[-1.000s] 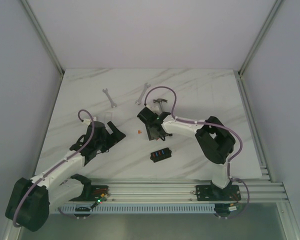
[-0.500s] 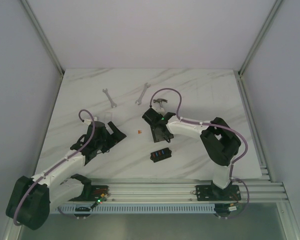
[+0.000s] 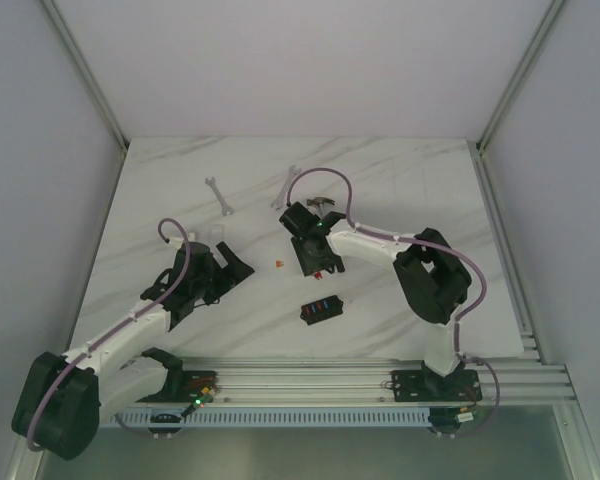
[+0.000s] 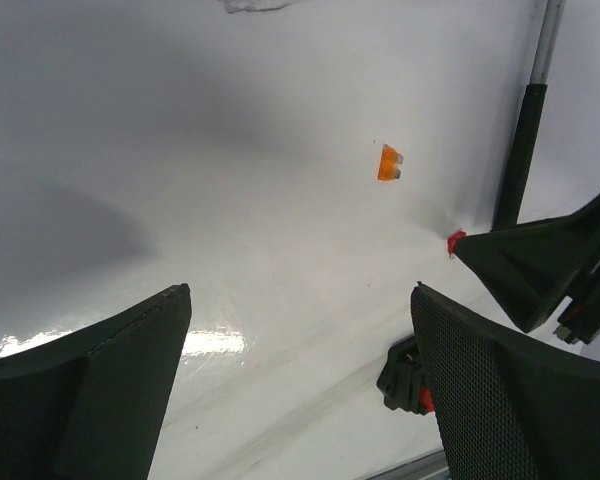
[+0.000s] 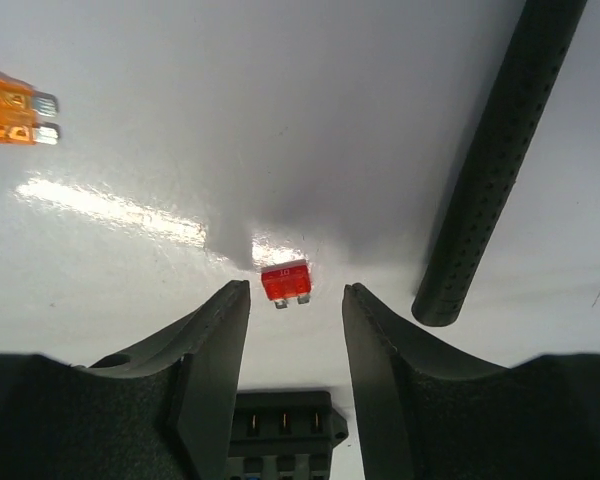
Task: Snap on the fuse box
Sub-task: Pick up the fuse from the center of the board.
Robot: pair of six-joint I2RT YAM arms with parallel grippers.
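The fuse box (image 3: 321, 309) is a small black box with coloured fuses, lying on the white table in front of the right arm. It also shows in the right wrist view (image 5: 280, 435) and, partly hidden by a finger, in the left wrist view (image 4: 402, 375). My right gripper (image 3: 319, 268) is open, tips down at the table, with a loose red fuse (image 5: 285, 281) lying just beyond its fingertips (image 5: 230, 300). A loose orange fuse (image 3: 280, 264) lies to its left. My left gripper (image 3: 236, 269) is open and empty, left of the orange fuse (image 4: 388, 162).
A hammer lies behind the right gripper, head (image 3: 322, 204) far and black handle (image 5: 495, 170) beside the right finger. Two wrenches (image 3: 220, 195) (image 3: 287, 185) lie further back. A small clear piece (image 3: 212, 234) lies near the left arm. A metal rail (image 3: 310, 385) runs along the front.
My right wrist shifted a little to the right and then back toward the far left, staying over the red fuse. The left arm and the fuse box have not moved.
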